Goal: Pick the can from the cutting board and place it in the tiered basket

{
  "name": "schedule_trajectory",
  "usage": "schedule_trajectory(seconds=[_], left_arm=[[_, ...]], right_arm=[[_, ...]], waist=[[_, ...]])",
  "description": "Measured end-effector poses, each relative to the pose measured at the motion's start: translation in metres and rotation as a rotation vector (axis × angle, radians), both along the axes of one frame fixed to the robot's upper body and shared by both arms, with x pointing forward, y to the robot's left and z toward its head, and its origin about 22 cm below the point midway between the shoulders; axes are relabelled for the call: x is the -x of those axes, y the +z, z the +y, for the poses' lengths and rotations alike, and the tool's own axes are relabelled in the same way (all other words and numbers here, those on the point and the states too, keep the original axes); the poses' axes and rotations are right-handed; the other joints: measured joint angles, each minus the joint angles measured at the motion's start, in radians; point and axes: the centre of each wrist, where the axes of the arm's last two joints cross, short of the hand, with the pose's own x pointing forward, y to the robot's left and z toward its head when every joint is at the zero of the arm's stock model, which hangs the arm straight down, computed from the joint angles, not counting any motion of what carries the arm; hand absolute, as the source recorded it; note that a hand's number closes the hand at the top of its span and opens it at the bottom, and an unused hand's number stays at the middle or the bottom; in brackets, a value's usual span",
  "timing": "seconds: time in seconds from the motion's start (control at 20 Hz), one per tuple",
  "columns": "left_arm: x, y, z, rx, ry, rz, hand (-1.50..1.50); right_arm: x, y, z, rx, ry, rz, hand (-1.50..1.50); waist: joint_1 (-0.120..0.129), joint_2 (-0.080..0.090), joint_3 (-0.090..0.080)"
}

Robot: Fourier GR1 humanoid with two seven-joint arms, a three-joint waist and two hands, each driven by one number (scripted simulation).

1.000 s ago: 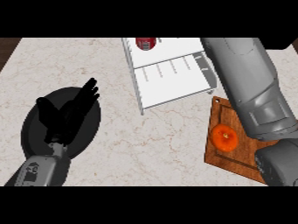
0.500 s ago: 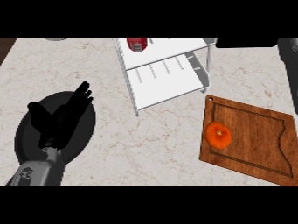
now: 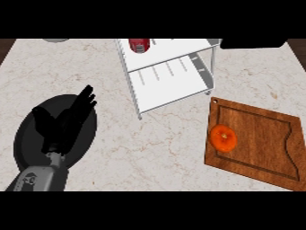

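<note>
nearest the lower edge, the robot's left hand (image 3: 66, 123) shows at the left, fingers straight and relaxed, open and resting above a dark round plate (image 3: 29, 148) on the pale marble surface (image 3: 162, 152). it holds nothing. the right hand is not in view, so its state cannot be told.

at the right lies the brown wooden cutting board (image 3: 264, 143), tilted on the surface. no can stands on it; only an orange round fruit (image 3: 223, 137) sits near its left edge.

farther off, right beside the board, stands the white wire tiered basket (image 3: 172, 74). the red can (image 3: 139, 45) sits in its upper tier, near the far left corner, seen from above.

judging from this, the task looks essentially done: the can is off the board and in the basket, and no hand holds it. what is left, at most, is for the arms to settle.
</note>
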Motion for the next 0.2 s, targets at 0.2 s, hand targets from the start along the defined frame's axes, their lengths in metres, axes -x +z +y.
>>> schedule_trajectory(seconds=[0.2], left_arm=[[-0.004,0.002,-0.002,0.006,-0.002,-0.003,0.0]], right_arm=[[0.04,0.005,-0.05,-0.009,0.001,-0.009,-1.5]], waist=[[0.009,0.003,0.0]])
